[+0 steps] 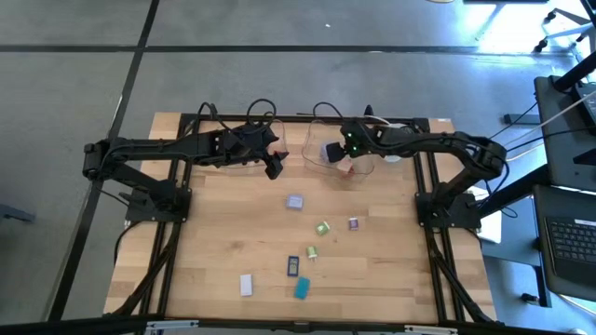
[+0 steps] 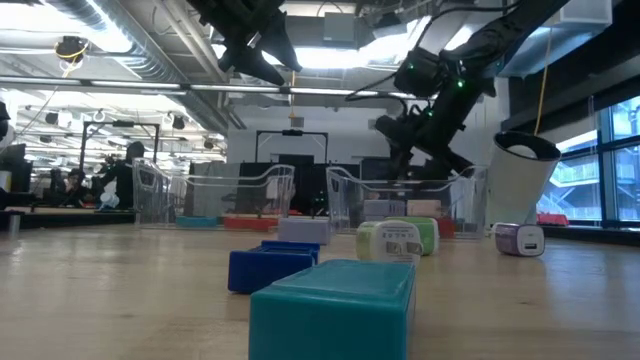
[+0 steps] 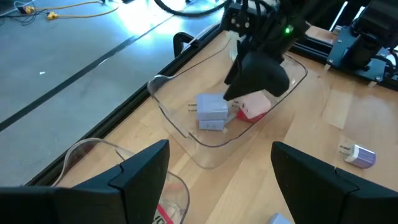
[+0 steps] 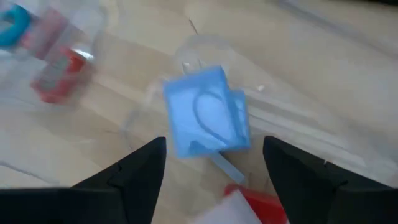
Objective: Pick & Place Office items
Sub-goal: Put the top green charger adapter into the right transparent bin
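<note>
Two arms raised, right pincer (image 1: 343,160) over clear tray (image 1: 321,167)

Surface (image 1: 223,233): pale wood in jointed strips, smooth with a faint sheen, framed by matt black metal rails (image 1: 177,242). Trays (image 3: 186,127): clear, glossy plastic with thin walls that catch the light; blocks, such as the teal block (image 2: 335,305) and lilac block (image 3: 211,112), are smooth opaque plastic, matt to satin. Tools, left (image 3: 217,177) and right (image 4: 214,171): dark matt plastic fingers (image 3: 134,177).
</note>
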